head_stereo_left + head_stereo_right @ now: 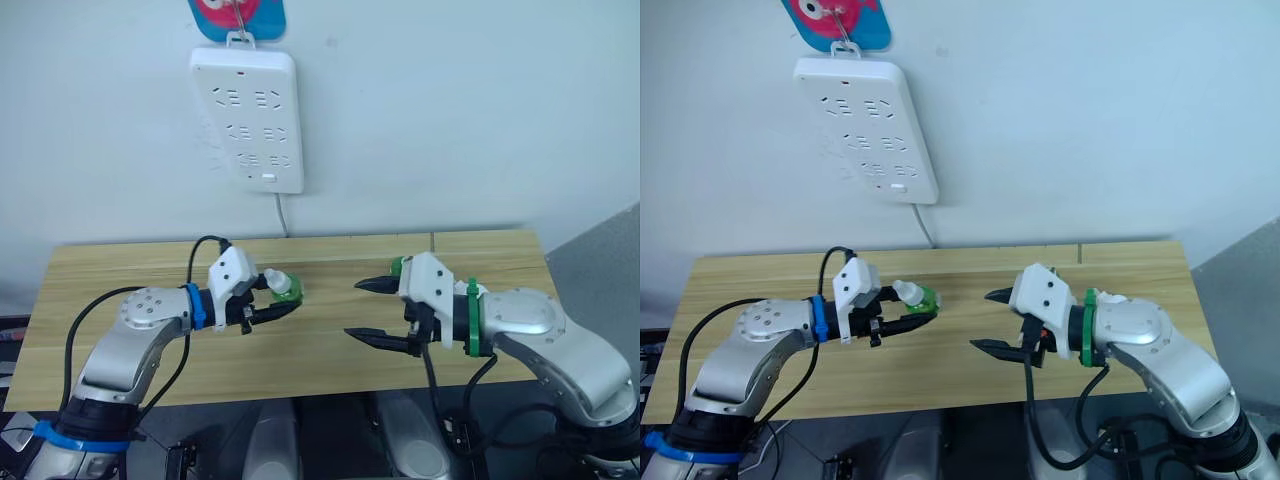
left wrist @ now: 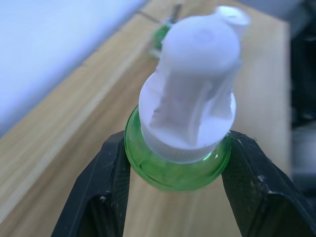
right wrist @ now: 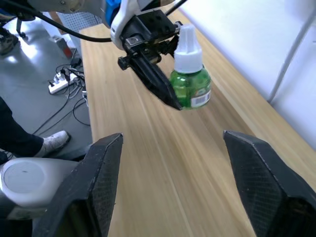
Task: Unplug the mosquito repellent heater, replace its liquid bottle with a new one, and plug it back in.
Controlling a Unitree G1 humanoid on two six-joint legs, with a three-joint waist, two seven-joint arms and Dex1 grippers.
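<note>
Left gripper [image 1: 272,303] is clamping the green liquid bottle [image 3: 190,87] above the table [image 1: 120,270], right gripper [image 1: 372,312] is waiting released opposite; bottle-swap step, probably calling next for a handover or heater fitting.

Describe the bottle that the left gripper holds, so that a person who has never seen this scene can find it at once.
Start at the wooden table below the white power strip on the wall. Over its middle, the left gripper is shut on a small bottle of clear green with a label low on its side. Its tall white tapered cap sets it apart; the right gripper, facing it, is open and holds nothing.
</note>
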